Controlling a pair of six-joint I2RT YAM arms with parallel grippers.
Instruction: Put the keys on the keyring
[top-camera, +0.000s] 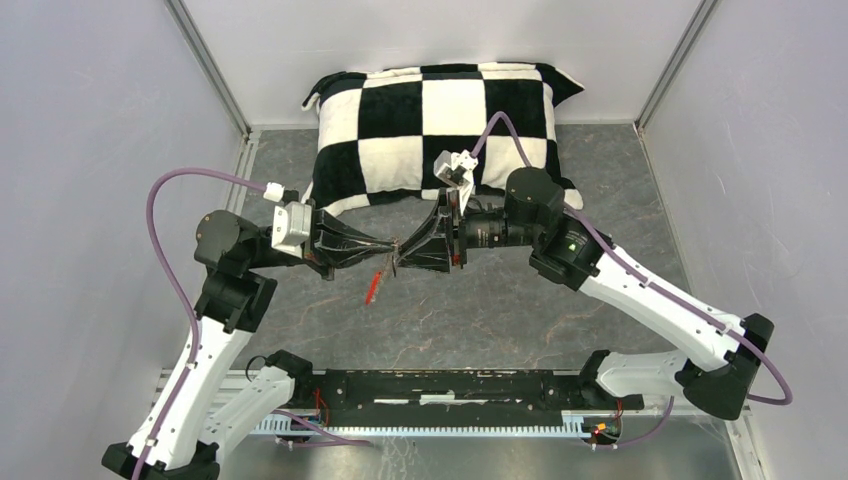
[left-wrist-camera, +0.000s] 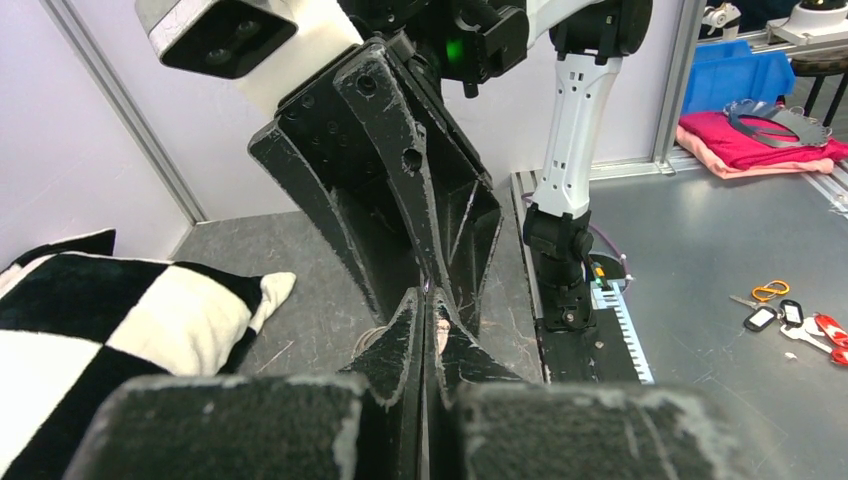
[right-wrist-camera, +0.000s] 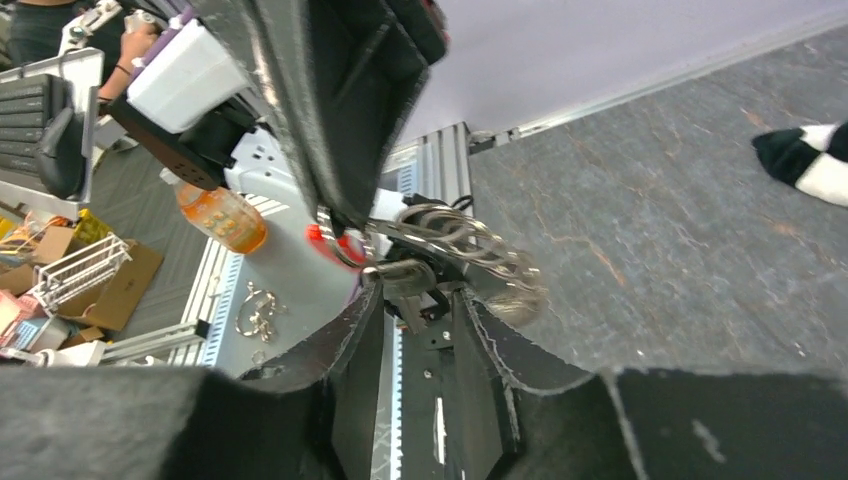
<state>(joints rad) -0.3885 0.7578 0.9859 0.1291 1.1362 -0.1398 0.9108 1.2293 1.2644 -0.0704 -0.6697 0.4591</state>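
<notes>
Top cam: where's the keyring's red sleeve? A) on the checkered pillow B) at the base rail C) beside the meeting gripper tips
C: the red sleeve sits just near-side of where the left gripper and right gripper meet, off the pillow.

No readable text, label or number shows in any view.

Walls (top-camera: 90, 120): pale lilac-grey panels on three sides, joined by aluminium corner posts (top-camera: 215, 70).
Surface (top-camera: 480, 320): grey, marbled, evenly lit.
Rear: black-and-white checkered pillow (top-camera: 440, 110) by the back wall.
Beyond: red cloth (left-wrist-camera: 745, 148), blue bin (left-wrist-camera: 735, 70).
</notes>
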